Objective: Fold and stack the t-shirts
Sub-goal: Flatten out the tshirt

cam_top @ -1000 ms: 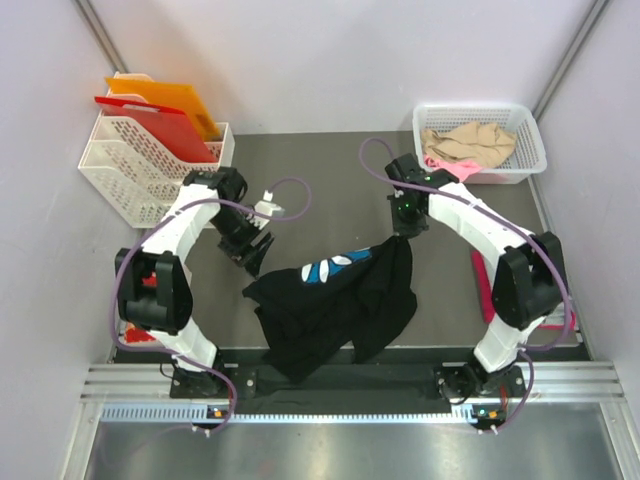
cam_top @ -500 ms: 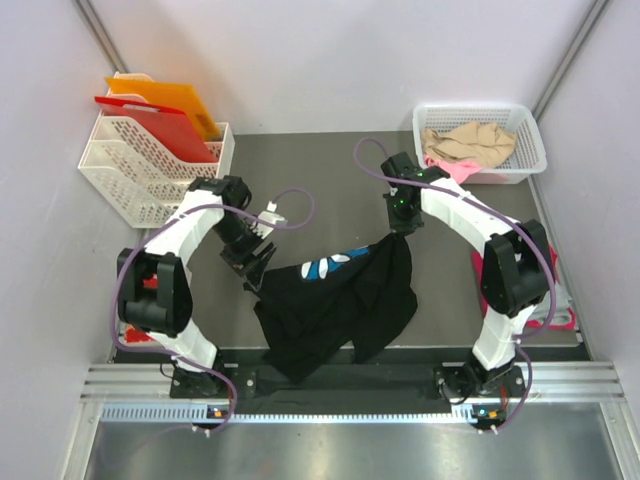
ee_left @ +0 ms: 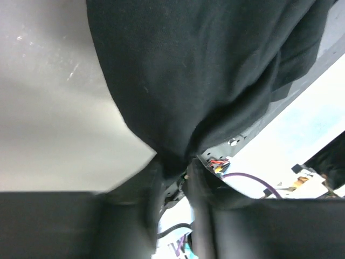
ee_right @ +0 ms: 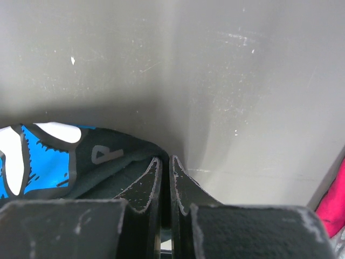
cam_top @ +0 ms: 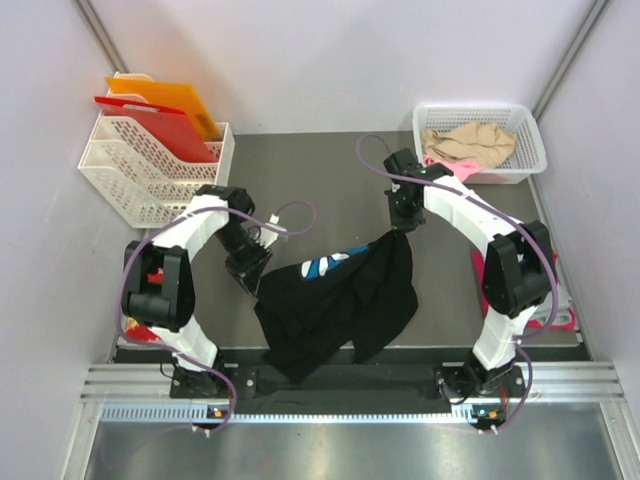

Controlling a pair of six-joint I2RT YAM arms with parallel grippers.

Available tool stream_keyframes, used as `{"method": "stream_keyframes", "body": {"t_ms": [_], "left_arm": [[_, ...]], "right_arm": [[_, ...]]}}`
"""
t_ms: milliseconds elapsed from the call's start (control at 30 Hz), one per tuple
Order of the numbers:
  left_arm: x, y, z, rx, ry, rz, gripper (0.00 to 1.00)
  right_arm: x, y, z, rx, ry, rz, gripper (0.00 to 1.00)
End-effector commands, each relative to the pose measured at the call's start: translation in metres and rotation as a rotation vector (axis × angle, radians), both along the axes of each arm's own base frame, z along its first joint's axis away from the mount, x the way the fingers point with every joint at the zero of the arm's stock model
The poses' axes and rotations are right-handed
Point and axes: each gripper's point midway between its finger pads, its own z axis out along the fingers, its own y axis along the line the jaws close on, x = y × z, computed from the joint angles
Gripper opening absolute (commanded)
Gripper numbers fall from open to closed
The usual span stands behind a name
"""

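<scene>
The black shirt [cam_top: 335,300] lies crumpled in the middle of the bench [cam_top: 330,180], between the two arms. Its blue and white print [cam_top: 325,266] faces up near the far edge of the heap. The left tool [cam_top: 256,272] is at the left edge of the shirt. In the left wrist view its fingers [ee_left: 146,197] are clenched on a bunch of black cloth that gathers to a point between them. The right tool [cam_top: 400,228] is at the far right corner of the shirt, where the cloth rises towards it. Its fingers [ee_right: 144,190] are pressed almost together, and they seem to grasp a thin edge beside the print. A beige shirt [cam_top: 468,142] and a pink shirt [cam_top: 445,165] wait in the basket [cam_top: 530,150] at the far right, so most of the task is not yet done.

The shirt is soft and light, with no stiffness at all. It will hang and fold wherever it is not supported, and several layers can be caught together by mistake. I think the best places to take it are two corners of one edge, such as the shoulders or the hem, so that it opens flat when the arms move apart. The cloth is not fragile, but a thin pinch may slip out if it is pulled quickly.
</scene>
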Motion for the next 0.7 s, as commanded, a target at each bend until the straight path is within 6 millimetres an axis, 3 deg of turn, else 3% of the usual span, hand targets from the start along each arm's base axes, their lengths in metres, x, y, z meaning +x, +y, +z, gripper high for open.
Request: {"method": "stream_keyframes", "body": {"t_ms": [0, 33, 167, 267, 367, 500, 600, 667], "left_arm": [[-0.028, -0.004, 0.02, -0.021, 0.155, 0.008, 0.15], [-0.022, -0.006, 0.022, -0.029, 0.135, 0.013, 0.0], [-0.006, -0.012, 0.031, -0.048, 0.086, 0.035, 0.0], [0.012, -0.011, 0.043, -0.035, 0.015, 0.043, 0.0], [0.041, -0.004, 0.065, -0.012, -0.105, 0.075, 0.0], [0.094, 0.021, 0.118, 0.052, -0.366, 0.157, 0.0], [0.109, 0.038, 0.149, 0.12, -0.504, 0.191, 0.0], [0.108, 0.044, 0.164, 0.141, -0.568, 0.196, 0.0]], "right_arm": [[0.012, -0.013, 0.033, 0.023, -0.102, -0.024, 0.0], [0.011, -0.014, 0.035, 0.023, -0.107, -0.026, 0.0], [0.007, -0.017, 0.037, 0.035, -0.105, -0.032, 0.0], [0.005, -0.013, 0.05, 0.067, -0.124, -0.014, 0.0], [0.003, -0.004, 0.073, 0.131, -0.16, 0.022, 0.0], [-0.007, 0.007, 0.117, 0.226, -0.225, 0.08, 0.0], [-0.021, 0.017, 0.149, 0.314, -0.272, 0.134, 0.0], [-0.032, 0.023, 0.161, 0.363, -0.274, 0.163, 0.0]]}}
